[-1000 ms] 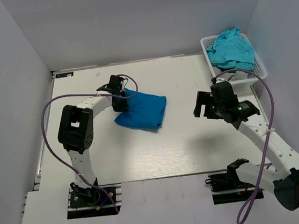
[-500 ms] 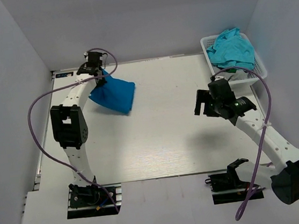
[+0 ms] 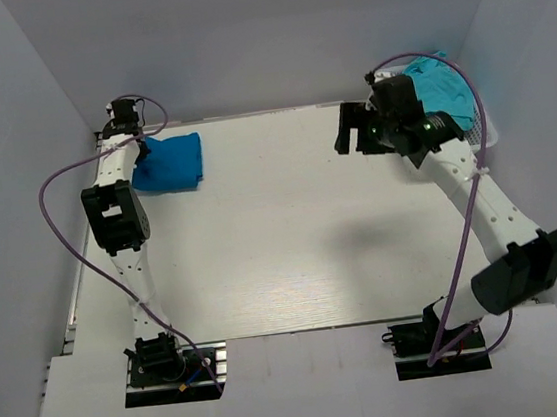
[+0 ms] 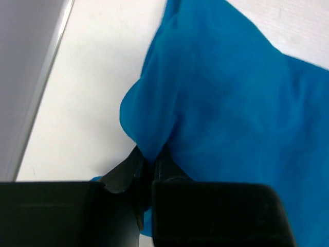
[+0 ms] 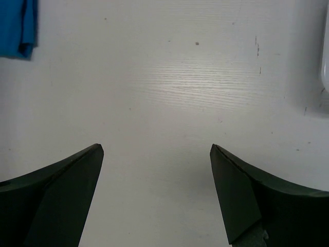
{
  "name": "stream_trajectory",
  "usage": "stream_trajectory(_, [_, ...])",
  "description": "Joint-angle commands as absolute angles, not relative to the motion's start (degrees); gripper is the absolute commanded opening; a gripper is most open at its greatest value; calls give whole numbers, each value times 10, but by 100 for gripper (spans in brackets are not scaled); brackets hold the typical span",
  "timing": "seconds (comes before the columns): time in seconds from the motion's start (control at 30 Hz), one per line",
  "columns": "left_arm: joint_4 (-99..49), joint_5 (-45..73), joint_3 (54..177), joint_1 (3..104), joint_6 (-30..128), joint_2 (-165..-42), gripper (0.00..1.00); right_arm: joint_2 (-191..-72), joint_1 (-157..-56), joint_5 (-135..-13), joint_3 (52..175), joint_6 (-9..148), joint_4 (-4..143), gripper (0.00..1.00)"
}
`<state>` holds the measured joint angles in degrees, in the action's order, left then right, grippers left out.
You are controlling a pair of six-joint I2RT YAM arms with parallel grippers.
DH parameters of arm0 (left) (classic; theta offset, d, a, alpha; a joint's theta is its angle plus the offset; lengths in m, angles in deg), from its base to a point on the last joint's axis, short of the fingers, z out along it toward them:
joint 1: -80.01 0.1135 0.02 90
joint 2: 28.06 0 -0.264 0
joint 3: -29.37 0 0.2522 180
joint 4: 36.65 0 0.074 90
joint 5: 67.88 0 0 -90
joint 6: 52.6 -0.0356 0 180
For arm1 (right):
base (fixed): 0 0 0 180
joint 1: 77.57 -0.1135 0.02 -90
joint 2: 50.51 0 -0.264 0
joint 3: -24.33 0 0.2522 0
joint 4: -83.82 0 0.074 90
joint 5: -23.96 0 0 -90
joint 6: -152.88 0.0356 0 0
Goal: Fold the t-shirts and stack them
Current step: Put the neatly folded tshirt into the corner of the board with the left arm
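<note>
Blue t-shirt (image 3: 173, 161) far-left on white table (image 3: 282, 238) | left gripper (image 4: 149, 160) pinching it | right gripper (image 5: 156, 149) spread wide | grey walls (image 3: 239, 42)

The right arm (image 3: 478, 196) hides most of the white basket (image 3: 489, 132) and the near part of the turquoise t-shirts (image 3: 446, 84) inside it, while far across the desk from that basket the left end effector (image 4: 149, 162) has its tips buried in the blue t-shirt (image 4: 231, 103), which the wrist view's edges cut off.

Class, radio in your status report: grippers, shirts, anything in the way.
Left gripper shut on blue shirt, far-left corner. Right gripper open. Teal shirts far right. Nothing blocking.
</note>
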<state>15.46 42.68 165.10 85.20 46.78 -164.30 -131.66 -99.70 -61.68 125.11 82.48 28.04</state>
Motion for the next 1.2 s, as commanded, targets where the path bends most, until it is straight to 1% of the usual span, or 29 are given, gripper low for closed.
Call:
stream_trajectory(0.0, [135, 424, 1720, 871, 436, -1652, 0, -1363, -994, -628, 1335, 791, 237, 90])
stream_trajectory(0.17, [98, 401, 1725, 898, 415, -1665, 0, -1377, -991, -639, 1353, 789, 240, 90])
stream_trajectory(0.4, [93, 388, 1752, 920, 415, -1691, 0, -1394, -987, -644, 1373, 791, 240, 90])
stream_trajectory(0.5, [93, 371, 1768, 921, 421, -1696, 6, -1399, -985, -651, 1375, 788, 241, 90])
stream_trajectory(0.53, [93, 365, 1768, 921, 421, -1696, 19, -1402, -985, -652, 1374, 785, 238, 90])
stream_trajectory(0.57, [93, 364, 1768, 921, 421, -1696, 37, -1403, -985, -652, 1376, 787, 237, 90])
stream_trajectory(0.6, [98, 358, 1768, 921, 421, -1696, 72, -1403, -984, -654, 1375, 786, 237, 90])
stream_trajectory(0.63, [98, 358, 1768, 921, 421, -1690, 100, -1405, -984, -654, 1376, 788, 239, 90])
stream_trajectory(0.77, [103, 358, 1768, 921, 421, -1654, 100, -1398, -983, -654, 1370, 791, 241, 90])
stream_trajectory(0.87, [130, 358, 1768, 909, 428, -1610, 100, -1382, -982, -685, 1345, 795, 253, 90])
stream_trajectory(0.93, [154, 327, 1749, 900, 454, -1575, 100, -1366, -982, -704, 1321, 799, 278, 90])
stream_trajectory(0.97, [160, 300, 1718, 894, 469, -1556, 100, -1360, -982, -710, 1310, 806, 285, 90])
stream_trajectory(1.03, [160, 236, 1668, 894, 521, -1480, 100, -1348, -980, -723, 1271, 808, 304, 90])
stream_trajectory(1.07, [160, 220, 1598, 888, 533, -1449, 100, -1331, -981, -725, 1262, 809, 308, 90])
stream_trajectory(1.1, [147, 201, 1553, 878, 543, -1416, 100, -1324, -980, -726, 1227, 808, 314, 90])
stream_trajectory(1.13, [119, 191, 1450, 872, 567, -1345, 100, -1316, -980, -723, 1212, 811, 318, 90])
stream_trajectory(1.17, [101, 177, 1395, 857, 575, -1308, 100, -1291, -980, -722, 1197, 810, 323, 90])
